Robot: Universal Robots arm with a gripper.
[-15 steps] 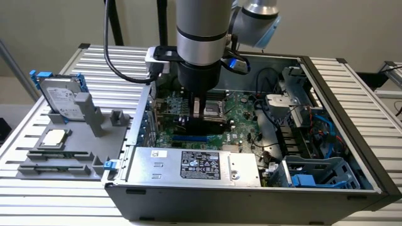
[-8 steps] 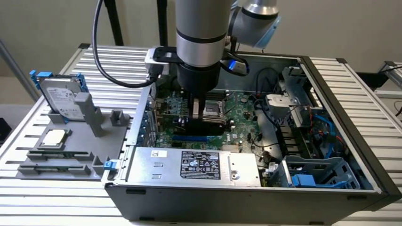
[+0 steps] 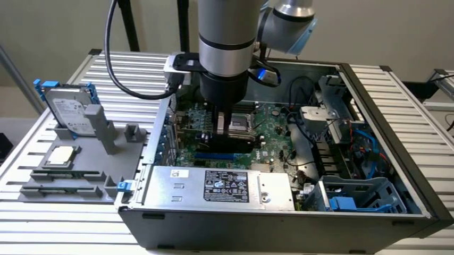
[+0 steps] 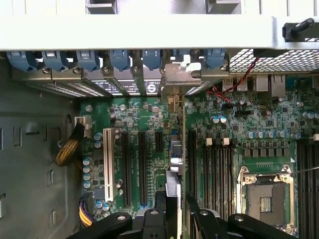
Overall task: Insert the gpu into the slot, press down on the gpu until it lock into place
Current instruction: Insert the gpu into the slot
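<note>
**Card held on edge at the blue slot**

Inside the open computer case [image 3: 284, 226], the gpu [image 3: 240, 140] stands on edge over the green motherboard [image 3: 273, 130], its lower edge at the slot [image 3: 212, 158]. Whether it is seated I cannot tell. It looks light, stiff and fragile, with a glossy, probably slippery face, so it is best pinched across its flat faces near the top edge. The gripper [image 4: 175, 211] is partly closed, clamping that edge.

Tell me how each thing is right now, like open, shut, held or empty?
gripper, shut on the gpu.
gpu, held upright on its edge, over the slot.
slot, partly under the gpu; locked in or not, cannot tell.
computer case, open, side off.
processor socket, empty.
hard drive, propped up outside the case.
</note>
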